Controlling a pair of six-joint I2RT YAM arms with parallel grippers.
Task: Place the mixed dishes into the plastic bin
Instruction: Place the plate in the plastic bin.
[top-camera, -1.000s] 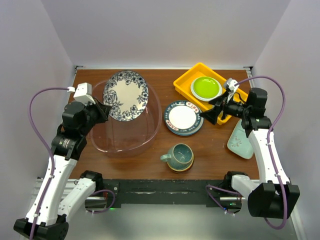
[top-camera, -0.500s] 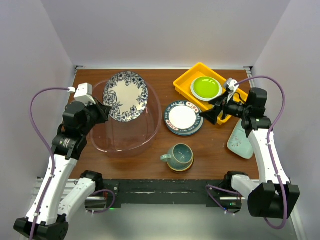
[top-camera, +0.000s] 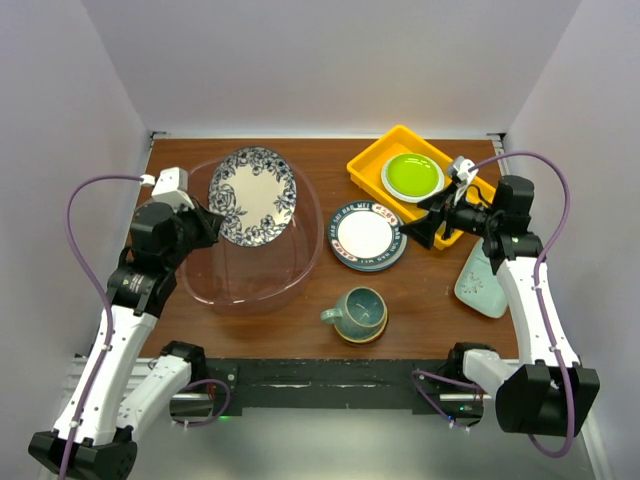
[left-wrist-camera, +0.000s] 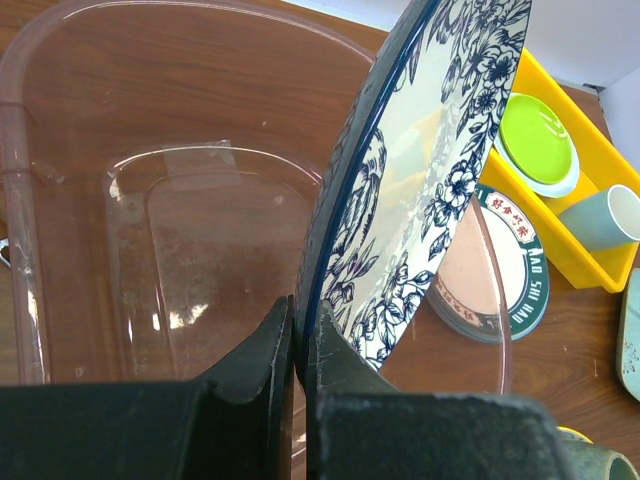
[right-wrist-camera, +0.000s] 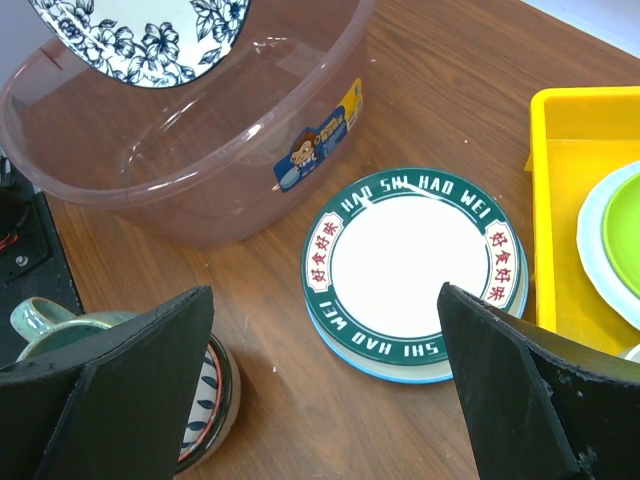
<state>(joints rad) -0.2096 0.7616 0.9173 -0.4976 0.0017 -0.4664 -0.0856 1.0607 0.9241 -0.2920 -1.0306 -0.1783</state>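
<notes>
Top external view showed the left gripper pinching the blue floral plate by its rim, tilted above the plastic bin; the right gripper hung spread just beside the lettered plate. Left wrist view had both fingers pressed onto the plate's edge, with the bin floor beneath. Right wrist view looked between wide-set fingers at the lettered plate on the table, with the teal mug at lower left.
</notes>
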